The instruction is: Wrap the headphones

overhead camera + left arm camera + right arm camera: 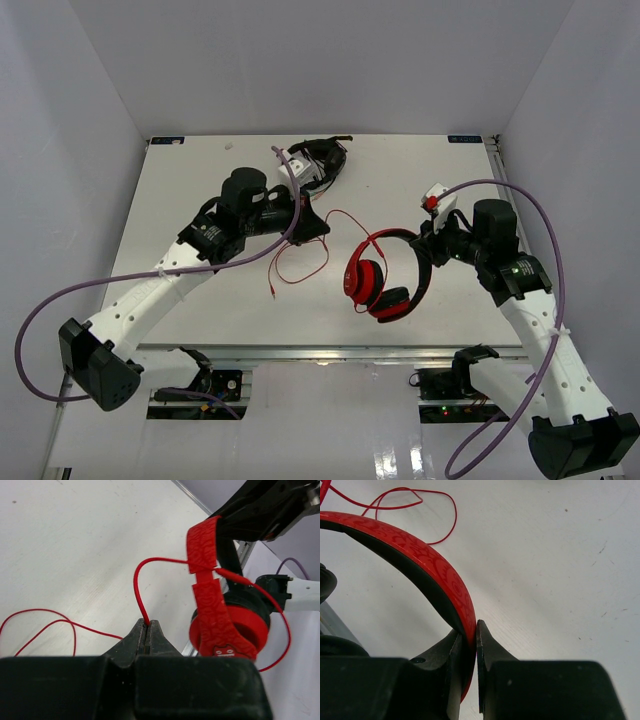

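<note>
The red headphones (385, 275) hang above the table's middle, earcups down. My right gripper (428, 246) is shut on the red headband (437, 572), which runs up and left from its jaws. My left gripper (320, 232) is shut on the thin red cable (137, 587). The cable arcs from the left jaws over to the headband (202, 562) and crosses it. An earcup (232, 630) shows in the left wrist view. The rest of the cable (298, 265) lies in loops on the table below the left gripper, its plug end (272, 293) loose.
The smaller black headphones lie at the table's back edge behind the left arm. The white table (200, 190) ends at a metal rail (330, 352) in front. Purple arm hoses loop at both sides.
</note>
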### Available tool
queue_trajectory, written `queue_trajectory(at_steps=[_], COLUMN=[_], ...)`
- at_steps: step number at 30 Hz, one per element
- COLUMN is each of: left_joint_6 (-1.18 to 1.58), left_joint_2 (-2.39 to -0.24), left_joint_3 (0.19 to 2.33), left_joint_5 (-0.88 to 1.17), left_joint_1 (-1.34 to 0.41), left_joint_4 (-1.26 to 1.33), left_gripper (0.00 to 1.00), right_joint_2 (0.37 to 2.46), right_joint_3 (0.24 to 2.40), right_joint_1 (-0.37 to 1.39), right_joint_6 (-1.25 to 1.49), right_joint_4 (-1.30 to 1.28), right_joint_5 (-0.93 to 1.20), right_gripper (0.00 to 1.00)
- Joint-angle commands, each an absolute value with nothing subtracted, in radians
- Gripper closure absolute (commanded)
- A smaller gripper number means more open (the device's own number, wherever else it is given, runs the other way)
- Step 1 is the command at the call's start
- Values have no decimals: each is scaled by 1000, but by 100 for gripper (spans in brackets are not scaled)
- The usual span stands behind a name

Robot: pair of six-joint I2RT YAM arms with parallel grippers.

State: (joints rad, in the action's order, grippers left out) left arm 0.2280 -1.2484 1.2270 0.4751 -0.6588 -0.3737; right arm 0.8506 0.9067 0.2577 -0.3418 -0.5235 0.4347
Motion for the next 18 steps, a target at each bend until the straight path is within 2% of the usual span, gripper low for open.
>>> queue_trajectory(at_steps=[1,9,18], left_joint_6=[241,347,441], left_joint_2=[-1140,-1145,-1233], left_joint_3=[1087,856,745], left_joint_5=[496,610,646], left_joint_1=[-621,-617,-618], left_joint_4=[-295,38,406], left_gripper=[100,100,100], right_joint_2=[851,961,1046], right_joint_3=[987,1135,1213], right_joint_1=[251,210,198], right_joint_6=[-251,-103,93], right_joint_4=[-514,-559,-534], right_joint_5=[516,690,690], right_gripper=[92,92,92])
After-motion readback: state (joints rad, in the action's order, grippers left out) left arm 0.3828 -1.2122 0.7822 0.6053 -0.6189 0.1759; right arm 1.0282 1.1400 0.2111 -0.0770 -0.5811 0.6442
